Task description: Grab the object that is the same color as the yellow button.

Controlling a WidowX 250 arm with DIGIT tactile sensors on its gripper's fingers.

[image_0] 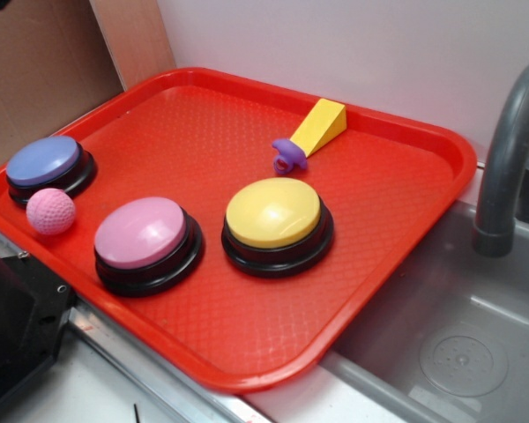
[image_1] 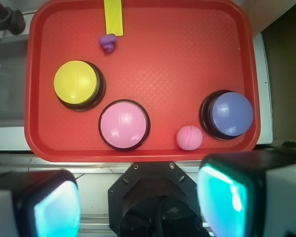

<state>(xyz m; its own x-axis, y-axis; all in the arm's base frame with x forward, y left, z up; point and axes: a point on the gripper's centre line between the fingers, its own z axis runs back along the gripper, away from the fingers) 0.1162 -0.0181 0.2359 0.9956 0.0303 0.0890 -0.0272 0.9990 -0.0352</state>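
A small yellow wedge block lies at the far edge of the red tray, touching a small purple ring piece. In the wrist view the wedge is at the top, cut by the frame edge. The large yellow domed button with a black base sits mid-tray, also in the wrist view. My gripper is open and empty, high above the tray's near edge, far from the wedge. Its teal pads frame the bottom of the wrist view. The gripper does not show in the exterior view.
A pink domed button, a blue-purple domed button and a pink ball sit on the tray's left half. A grey sink with a grey faucet lies right. The black robot base is bottom left.
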